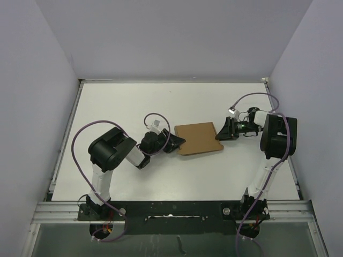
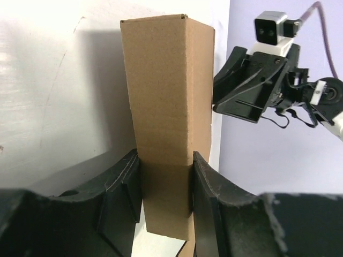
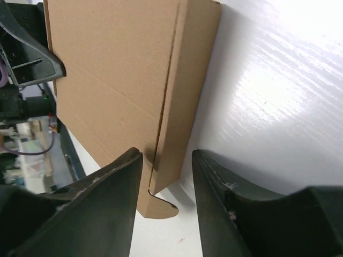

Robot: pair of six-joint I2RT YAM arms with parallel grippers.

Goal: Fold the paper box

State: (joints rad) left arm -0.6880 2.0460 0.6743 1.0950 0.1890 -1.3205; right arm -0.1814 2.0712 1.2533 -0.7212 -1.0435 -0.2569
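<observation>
Clamping the paper box [image 1: 198, 138] at its left edge

The left hand [image 2: 165, 160] is closed on the box, which is held just above the tabletop [image 1: 123, 107]. At the box's right edge, the right hand [image 3: 165, 155] stands open, fingers astride that edge.

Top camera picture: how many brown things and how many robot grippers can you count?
Brown paper box: 1
Robot grippers: 2, the left gripper and the right gripper
Total: 3

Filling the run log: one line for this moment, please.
task: fold paper box | left jaws: shut on its edge | right jaws: open, straddling opposite edge
</observation>
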